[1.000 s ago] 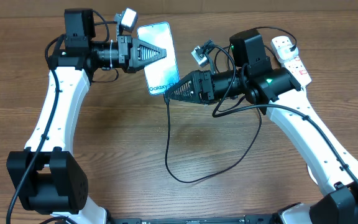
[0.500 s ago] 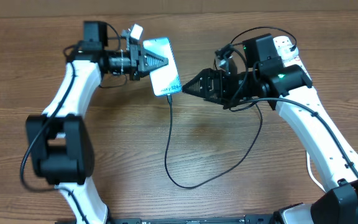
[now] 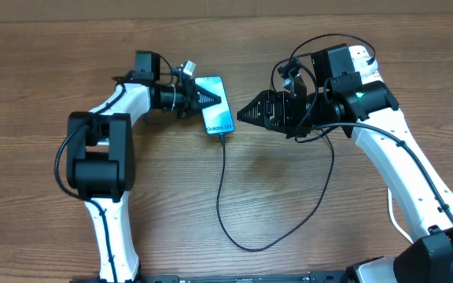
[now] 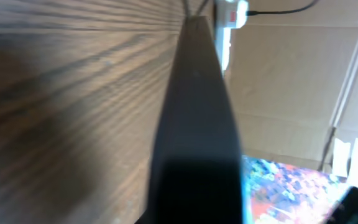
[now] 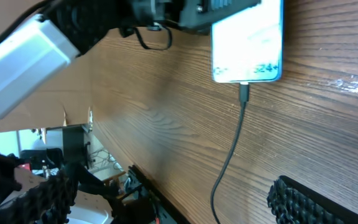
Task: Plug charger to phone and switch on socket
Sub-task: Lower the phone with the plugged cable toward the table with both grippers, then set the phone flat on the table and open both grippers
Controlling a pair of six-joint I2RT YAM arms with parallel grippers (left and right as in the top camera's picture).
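**Hazards.** The left end effector has its jaws closed together at the far-left end of the phone and appears to pinch that edge. If it draws away before letting go, the phone would be carried along above the tabletop. That could work the connector loose from the near end.

The right end effector is spread wide and holds nothing. It sits just right of the phone, apart from it. Its ridged fingers frame the seated connector in the wrist view.

The charger cable runs near from the phone, loops right, then climbs under the right forearm. Its plug end is hidden there, so I cannot tell whether it sits in an outlet.

The power strip lies at the far right, largely covered by the right arm, and its switch is not visible. In my judgement the main risk is the right arm swinging toward the strip and catching the slack cable, which would tug the phone or unseat the connector. A blind press could also miss the switch.

**Pose.** The left arm rises from the near left and bends at the elbow. Its wrist is level and points right. The right arm comes from the near right and folds near the strip, with the forearm pointing left at the phone.
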